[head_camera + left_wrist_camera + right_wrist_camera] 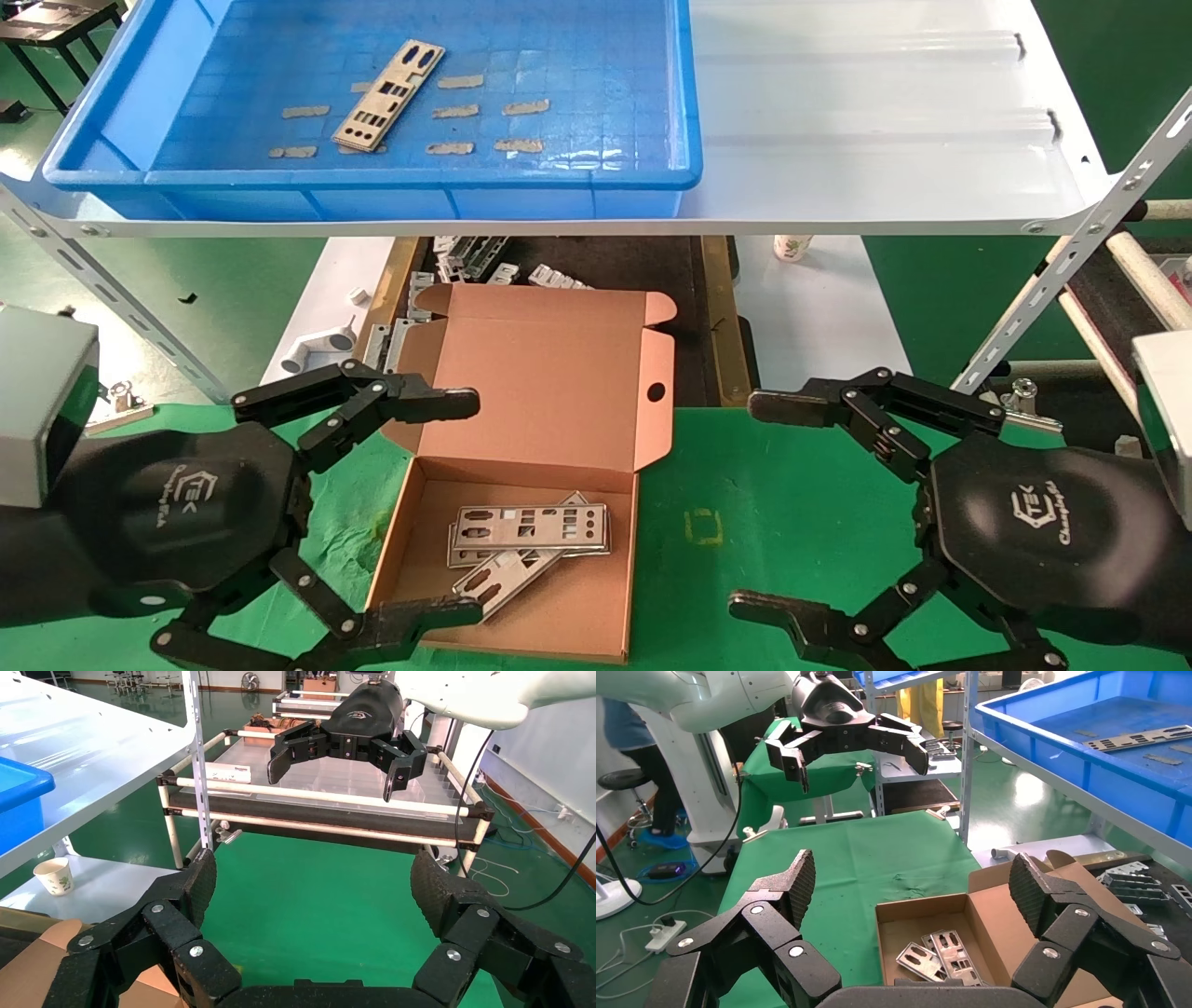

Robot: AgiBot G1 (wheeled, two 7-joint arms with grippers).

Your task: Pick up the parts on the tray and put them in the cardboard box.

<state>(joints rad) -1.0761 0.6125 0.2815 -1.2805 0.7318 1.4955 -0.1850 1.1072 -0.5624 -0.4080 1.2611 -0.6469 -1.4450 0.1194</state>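
One silvery punched part (387, 96) lies slanted on the floor of the blue tray (652, 177), up on the white shelf. It also shows in the tray (1032, 738) as a thin part (1143, 738). The cardboard box (549, 373) stands open on the green cloth, lid tilted back, with three parts (529, 536) stacked inside (942, 955). My left gripper (470, 508) is open, in the air above the box's left side, empty (313, 881). My right gripper (773, 508) is open and empty over the cloth right of the box (912, 881).
Chunky grey brackets (466, 261) and a white pipe piece (321, 349) lie behind the box under the white shelf (885, 112). A paper cup (792, 247) stands on the lower table. A roller rack (1131, 280) is at the right.
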